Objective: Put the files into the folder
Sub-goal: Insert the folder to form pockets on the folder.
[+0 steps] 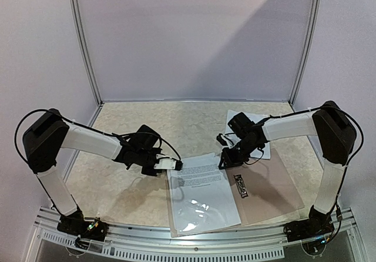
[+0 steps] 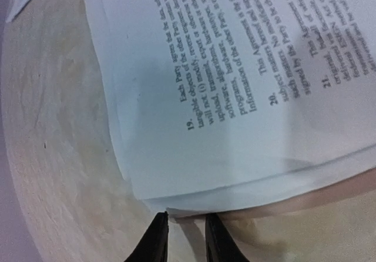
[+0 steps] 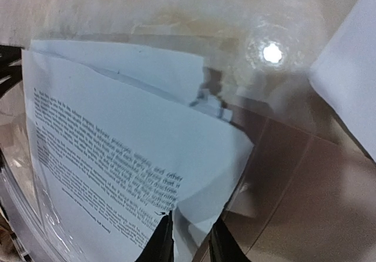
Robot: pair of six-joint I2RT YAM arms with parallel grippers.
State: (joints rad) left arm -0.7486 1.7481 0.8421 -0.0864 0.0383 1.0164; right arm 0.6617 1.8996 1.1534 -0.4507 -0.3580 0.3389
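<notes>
Files (image 2: 235,97): near corner of stack just ahead of left gripper (image 2: 185,234). Its fingers narrowly apart, nothing between, table (image 2: 59,156) below. Right gripper (image 3: 192,241): fingers slightly apart at edge of top sheet, white paper showing in gap; cannot tell if pinched. Stack lies on left half of open folder (image 1: 270,185), lower part under clear sleeve (image 1: 197,218). On right half near fold, black clip (image 1: 241,186). Beyond folder, under right arm, loose sheet (image 1: 233,116).

Printed files (image 3: 117,150) on tan folder (image 3: 305,209), one corner between parted claw (image 3: 191,239) tips
</notes>
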